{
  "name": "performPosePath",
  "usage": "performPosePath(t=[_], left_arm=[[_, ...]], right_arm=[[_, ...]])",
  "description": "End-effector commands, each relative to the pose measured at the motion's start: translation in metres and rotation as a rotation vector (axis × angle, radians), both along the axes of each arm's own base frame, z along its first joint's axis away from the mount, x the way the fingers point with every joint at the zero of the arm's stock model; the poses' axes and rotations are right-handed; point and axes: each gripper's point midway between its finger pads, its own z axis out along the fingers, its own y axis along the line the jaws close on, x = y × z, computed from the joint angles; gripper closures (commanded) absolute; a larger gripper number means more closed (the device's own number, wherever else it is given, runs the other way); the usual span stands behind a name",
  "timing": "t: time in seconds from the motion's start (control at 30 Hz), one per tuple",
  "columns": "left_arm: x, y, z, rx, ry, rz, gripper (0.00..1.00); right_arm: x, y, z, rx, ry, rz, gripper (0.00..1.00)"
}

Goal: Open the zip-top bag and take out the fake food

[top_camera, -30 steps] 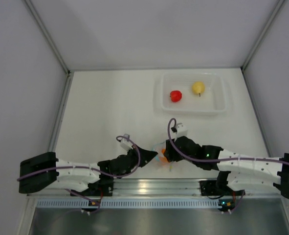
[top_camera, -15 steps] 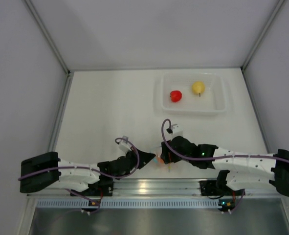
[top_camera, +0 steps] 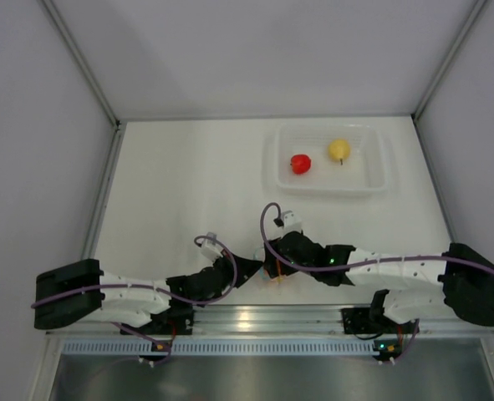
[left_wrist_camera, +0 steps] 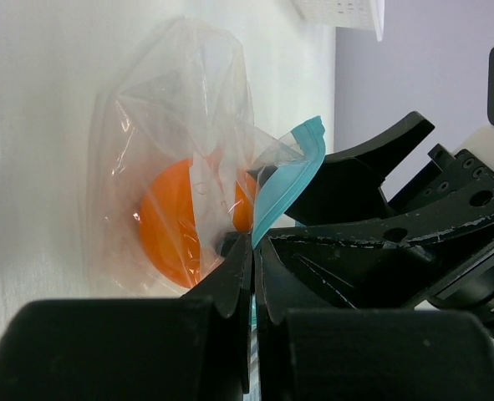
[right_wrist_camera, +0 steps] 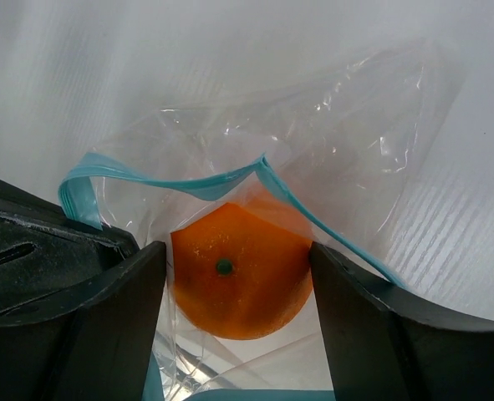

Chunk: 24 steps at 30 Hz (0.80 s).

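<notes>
I'm looking down into a small booth floored by a white table [top_camera: 188, 184]. Behind the table rises a plain pale grey back wall [top_camera: 263, 50]. A left panel [top_camera: 29, 150] and a right panel [top_camera: 481, 167] of the same grey close in its sides. Slim metal posts [top_camera: 79, 60] mark the corners at the table's far edge. Along its near edge runs a shiny aluminium rail [top_camera: 255, 317], which catches a bright glare from above.
</notes>
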Motion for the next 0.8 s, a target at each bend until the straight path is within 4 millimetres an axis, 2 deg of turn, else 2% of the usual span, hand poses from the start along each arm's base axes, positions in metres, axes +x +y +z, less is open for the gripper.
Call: performPosePath(t=[0.0,0.13,0.23,0.4,0.57,0.77], left_arm=[[0.001,0.002,0.003,-0.025,-0.002,0.012,1.0],[0.001,0.003,0.003,-0.03,-0.003,0.012,1.0],[0.001,0.006,0.003,-0.031,-0.005,0.018,1.0],[0.002,0.006,0.005,-0.035,-0.011,0.021,1.0],[0.003,0.007,0.005,-0.036,-0.01,0.03,1.0],[0.003,0.006,0.008,-0.039,-0.015,0.025,1.0]], right_arm=[[-0.023,-0.016,-0.039,-0.143,0.084,0.054,0.32],[-0.024,-0.027,-0.047,-0.221,0.082,0.039,0.32],[-0.028,-0.033,-0.046,-0.244,0.083,0.041,0.37],[-0.034,-0.035,-0.03,-0.213,0.082,0.063,0.27],[-0.031,-0.045,-0.01,-0.174,0.036,0.037,0.29],[-0.028,-0.046,0.0,-0.111,0.008,0.004,0.31]])
